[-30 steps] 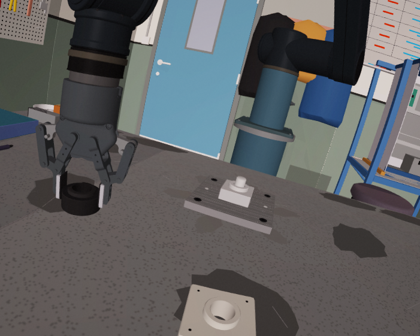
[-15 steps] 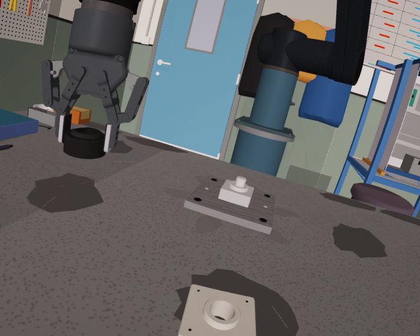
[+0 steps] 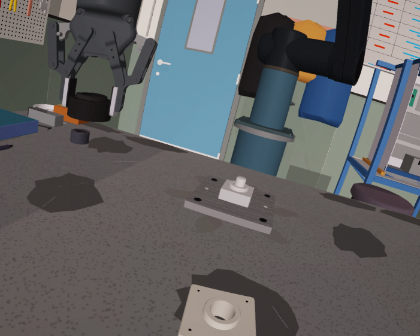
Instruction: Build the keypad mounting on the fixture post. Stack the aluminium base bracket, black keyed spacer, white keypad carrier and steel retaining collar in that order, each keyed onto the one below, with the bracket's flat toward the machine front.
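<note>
The fixture post (image 3: 240, 181) rises through a pale square block (image 3: 236, 195) in the middle of the grey fixture plate (image 3: 231, 208), mid-table. The black keyed spacer (image 3: 89, 107), a thick black ring, is held in my gripper (image 3: 90, 97) high above the table's far left part, well away from the post. A pale square part with a raised round collar (image 3: 218, 313) lies on a dark patch at the near edge. A small dark ring (image 3: 79, 136) sits on the table below and behind the gripper.
The arm's blue base column (image 3: 266, 119) stands behind the fixture plate. A blue binder (image 3: 4, 125) and a pen lie at the far left, with a grey and an orange block behind the gripper. A blue shelf rack stands at the right.
</note>
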`<move>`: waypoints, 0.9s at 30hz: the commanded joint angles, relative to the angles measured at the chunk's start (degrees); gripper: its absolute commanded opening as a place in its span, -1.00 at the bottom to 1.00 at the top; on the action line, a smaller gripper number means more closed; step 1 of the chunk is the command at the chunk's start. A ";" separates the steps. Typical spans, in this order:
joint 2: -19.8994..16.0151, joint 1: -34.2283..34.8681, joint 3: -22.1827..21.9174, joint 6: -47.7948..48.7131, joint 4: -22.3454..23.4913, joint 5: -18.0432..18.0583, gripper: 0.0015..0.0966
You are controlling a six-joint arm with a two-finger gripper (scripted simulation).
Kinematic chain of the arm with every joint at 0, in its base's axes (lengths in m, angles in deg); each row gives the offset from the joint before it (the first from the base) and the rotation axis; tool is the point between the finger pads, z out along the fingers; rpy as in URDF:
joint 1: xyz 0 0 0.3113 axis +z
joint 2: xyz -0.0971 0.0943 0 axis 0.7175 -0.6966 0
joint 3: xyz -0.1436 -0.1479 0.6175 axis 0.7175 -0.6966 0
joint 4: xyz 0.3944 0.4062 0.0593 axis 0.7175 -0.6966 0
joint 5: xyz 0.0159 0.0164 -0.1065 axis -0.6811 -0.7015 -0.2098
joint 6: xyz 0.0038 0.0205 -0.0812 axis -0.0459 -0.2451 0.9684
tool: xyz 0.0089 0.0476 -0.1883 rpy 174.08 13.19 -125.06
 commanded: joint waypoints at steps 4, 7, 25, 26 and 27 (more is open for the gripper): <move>0.03 0.00 0.05 -0.29 -0.01 0.00 -0.86; 0.05 0.00 0.06 -0.94 -0.02 0.00 -0.86; 0.10 0.00 0.08 -17.15 -0.04 0.00 -0.86; 0.10 0.00 0.08 -18.67 -0.04 0.00 -0.86; 0.10 0.00 0.08 -20.25 -0.04 0.00 -0.86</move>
